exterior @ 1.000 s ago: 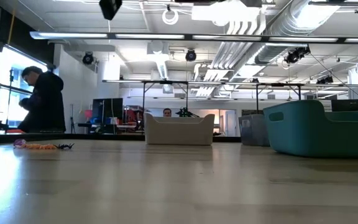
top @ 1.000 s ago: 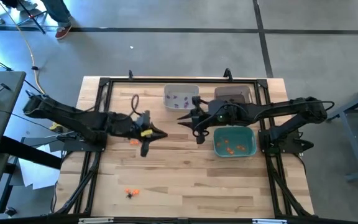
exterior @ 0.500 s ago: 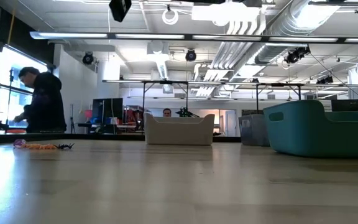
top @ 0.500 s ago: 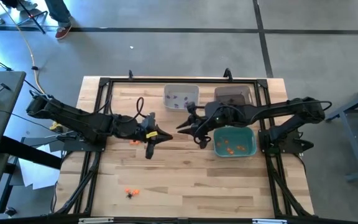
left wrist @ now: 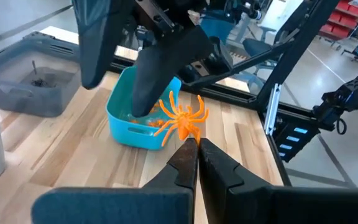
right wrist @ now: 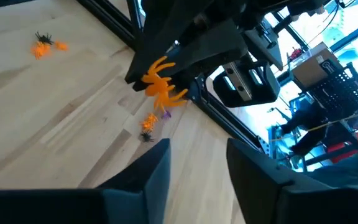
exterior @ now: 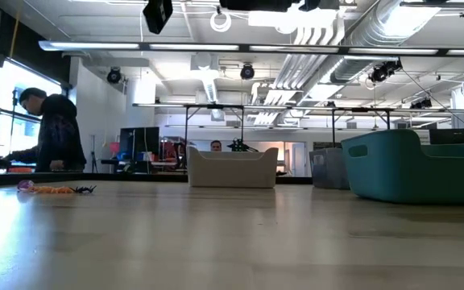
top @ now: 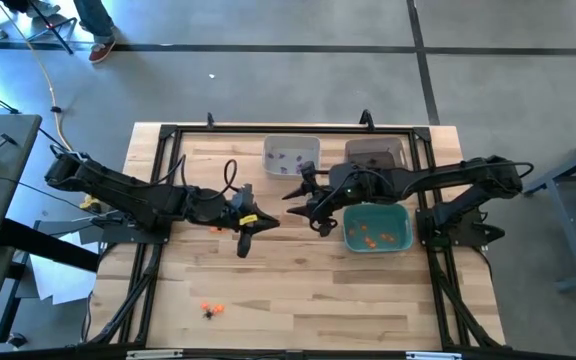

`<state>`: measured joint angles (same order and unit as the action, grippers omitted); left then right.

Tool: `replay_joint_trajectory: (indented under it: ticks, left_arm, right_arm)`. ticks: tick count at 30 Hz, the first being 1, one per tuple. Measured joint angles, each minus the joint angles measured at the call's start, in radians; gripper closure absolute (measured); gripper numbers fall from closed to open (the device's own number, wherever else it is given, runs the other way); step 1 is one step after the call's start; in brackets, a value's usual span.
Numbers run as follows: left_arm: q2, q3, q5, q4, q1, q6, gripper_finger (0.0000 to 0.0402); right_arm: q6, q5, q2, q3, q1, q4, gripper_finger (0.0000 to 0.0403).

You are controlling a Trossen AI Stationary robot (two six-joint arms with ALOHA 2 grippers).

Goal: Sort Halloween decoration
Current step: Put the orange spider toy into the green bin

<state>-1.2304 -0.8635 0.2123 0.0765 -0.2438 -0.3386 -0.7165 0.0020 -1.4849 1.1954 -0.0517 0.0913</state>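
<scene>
High view: The left gripper (top: 251,222) is seen at the table's middle, shut on a small orange plastic spider. The right gripper (top: 303,205) is partly open, holding nothing, just beside it at about 2 o'clock. Beyond the right gripper, at 3 o'clock, the teal rectangular plastic bin (top: 402,239) is found with orange trinkets inside. The white bin (top: 291,144) and the grey bin (top: 375,146) are set at the far edge. A few loose trinkets (top: 211,309) are left near the front edge, at 7 o'clock from the left gripper.

Low view: The pale wooden table (exterior: 232,242) is seen level, with the loose trinkets far off; a person (exterior: 55,133) is seen in the room behind.

Left wrist view: The orange spider (left wrist: 180,116) is pinched at the fingertips, legs splayed, with the teal bin straight ahead.

Right wrist view: The spider is held up ahead of the parted fingers; a handover seems possible, though this cannot be confirmed.
</scene>
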Motion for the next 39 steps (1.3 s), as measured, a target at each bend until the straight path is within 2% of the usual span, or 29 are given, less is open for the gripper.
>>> replay_joint_trajectory:
  ticks: [4,8,25,31,39]
  left_arm:
    - [0.000,0.000,0.000,-0.002,0.000,0.000,0.0401]
    - [0.000,0.000,0.000,-0.004,0.000,0.000,0.0401]
    - [-0.021,0.000,0.006,-0.012,0.015,0.009,0.0401]
    - [-0.020,-0.001,0.008,-0.017,0.017,0.019,0.0401]
    - [-0.020,-0.001,0.007,-0.025,0.020,0.019,0.0401]
  right_arm:
    - [0.011,-0.053,-0.003,0.000,0.001,0.001,0.0232]
    - [0.038,-0.109,-0.014,0.000,0.000,-0.002,0.0229]
    - [0.036,-0.145,-0.082,0.000,-0.001,-0.085,0.0235]
    - [0.039,-0.172,-0.082,0.000,-0.001,-0.094,0.0283]
    - [0.038,-0.176,-0.082,0.000,-0.001,-0.079,0.0389]
